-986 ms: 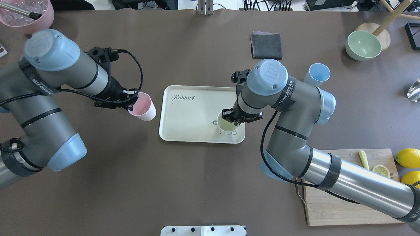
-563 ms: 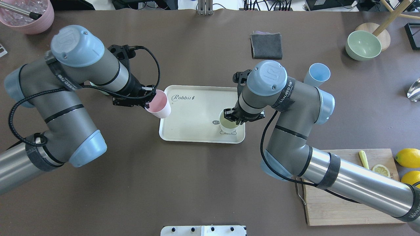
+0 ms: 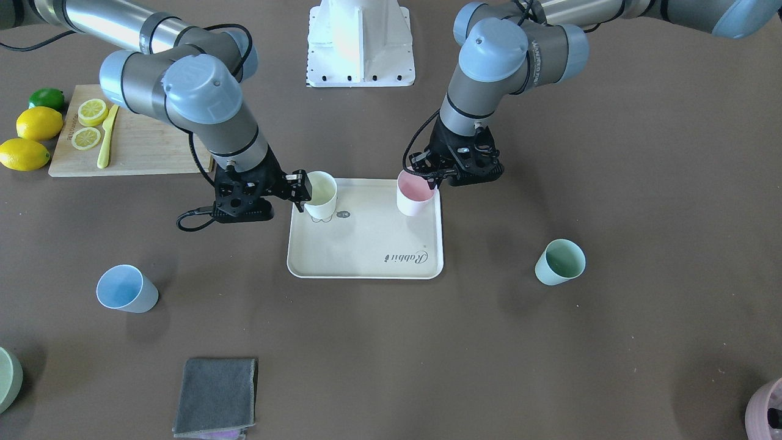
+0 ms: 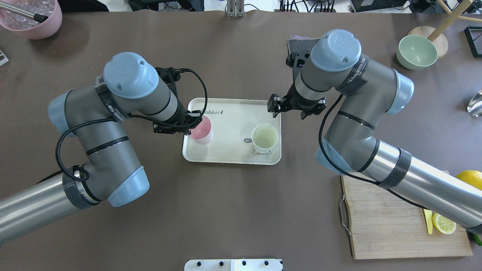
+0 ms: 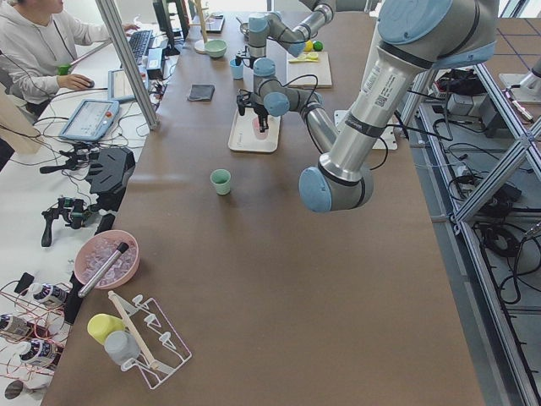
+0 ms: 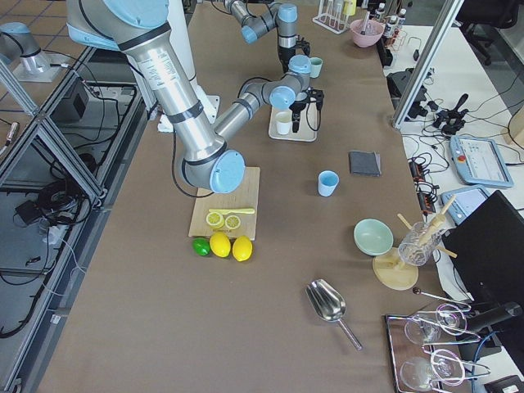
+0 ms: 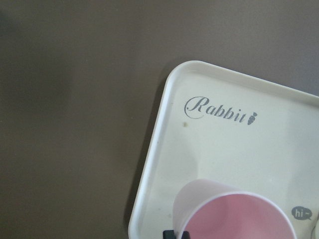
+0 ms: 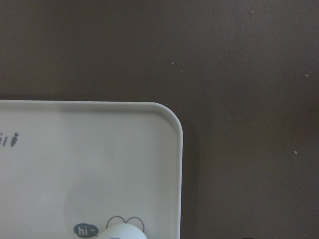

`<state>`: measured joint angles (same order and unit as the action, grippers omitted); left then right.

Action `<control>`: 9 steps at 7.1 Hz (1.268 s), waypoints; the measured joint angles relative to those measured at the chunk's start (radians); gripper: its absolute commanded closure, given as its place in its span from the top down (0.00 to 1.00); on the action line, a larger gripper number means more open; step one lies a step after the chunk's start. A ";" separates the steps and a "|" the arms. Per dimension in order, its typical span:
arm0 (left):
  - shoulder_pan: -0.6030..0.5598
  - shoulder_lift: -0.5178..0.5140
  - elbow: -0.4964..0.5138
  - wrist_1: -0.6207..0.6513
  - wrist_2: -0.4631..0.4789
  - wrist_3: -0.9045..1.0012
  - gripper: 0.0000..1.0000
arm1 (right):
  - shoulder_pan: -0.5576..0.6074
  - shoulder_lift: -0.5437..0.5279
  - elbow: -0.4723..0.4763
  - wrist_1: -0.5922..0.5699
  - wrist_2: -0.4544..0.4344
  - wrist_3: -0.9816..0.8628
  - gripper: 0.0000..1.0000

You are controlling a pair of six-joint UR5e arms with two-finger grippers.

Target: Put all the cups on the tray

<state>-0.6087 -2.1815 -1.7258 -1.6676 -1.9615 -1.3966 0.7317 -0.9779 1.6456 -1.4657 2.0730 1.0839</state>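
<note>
While mouth-up, axis near-vertical — pink cup in left jaws (clenched) over tray; right jaws released.

brown table carries tray, blue cup, mint cup, grey cloth, cutting board, lemons.

Tray: grey script near one corner reads "Rabbit", with a small carrot mark after the last letter. It appears upside down in the front-facing view.
Same tray: dark speech bubble reads "hi~", just beside the rabbit drawing.
Black strap on the right arm: white capitals, only "…JEED" legible.
</note>
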 measured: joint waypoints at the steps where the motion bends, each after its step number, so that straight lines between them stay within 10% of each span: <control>1: 0.021 -0.007 0.012 -0.001 0.028 -0.007 0.00 | 0.071 -0.012 -0.015 -0.001 0.044 -0.079 1.00; 5: 0.049 -0.015 0.033 -0.004 0.057 -0.009 0.14 | 0.263 -0.021 -0.182 -0.012 0.107 -0.371 1.00; 6: 0.051 -0.017 0.037 -0.004 0.058 -0.009 0.34 | 0.298 -0.019 -0.231 -0.010 0.109 -0.438 1.00; 7: 0.051 -0.020 0.042 -0.004 0.057 -0.009 0.85 | 0.328 -0.019 -0.267 -0.009 0.114 -0.499 1.00; 9: 0.051 -0.021 0.045 -0.005 0.057 -0.007 0.97 | 0.360 -0.029 -0.312 -0.009 0.126 -0.575 0.98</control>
<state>-0.5577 -2.2030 -1.6807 -1.6730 -1.9041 -1.4032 1.0914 -1.0068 1.3338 -1.4745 2.1986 0.5084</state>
